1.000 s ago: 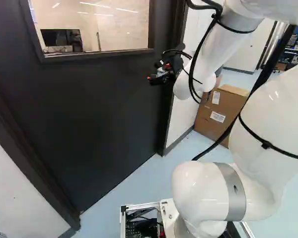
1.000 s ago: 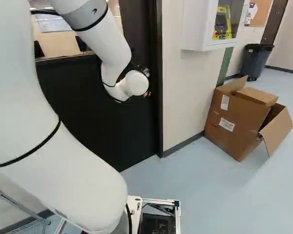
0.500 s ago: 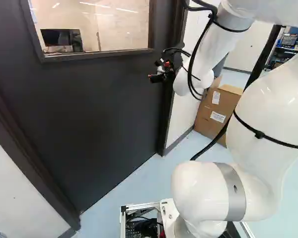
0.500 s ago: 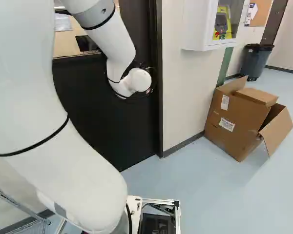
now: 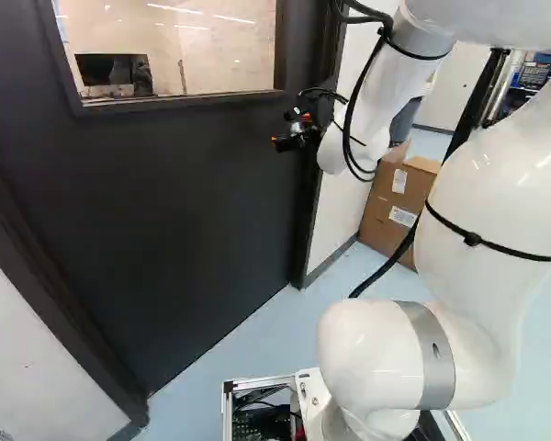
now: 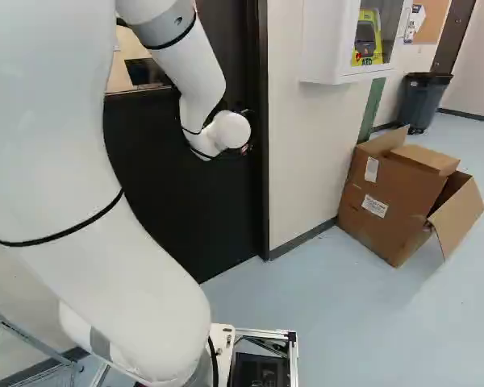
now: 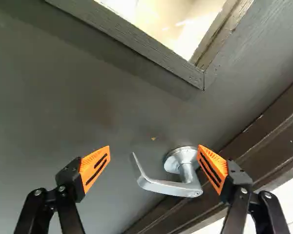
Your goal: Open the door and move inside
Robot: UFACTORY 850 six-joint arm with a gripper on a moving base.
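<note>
The arm (image 5: 477, 193) has shifted; gripper open near the handle (image 7: 168, 187); white cabinet (image 6: 329, 40) holding a yellow device (image 6: 376, 42).

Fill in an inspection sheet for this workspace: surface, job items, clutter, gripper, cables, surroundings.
Surface: pale blue floor at the foot of the door.
Job items: dark door, shut in its frame, with a window; silver lever handle near its edge.
Clutter: cardboard box, flaps open, against the wall beside the door.
Gripper: the gripper is open, fingers apart, the lever showing between them; no grip.
Cables: a thick black cable runs beside the arm; thinner ones loop near the wrist.
Surroundings: white wall cabinet above; dark bin farther off.
</note>
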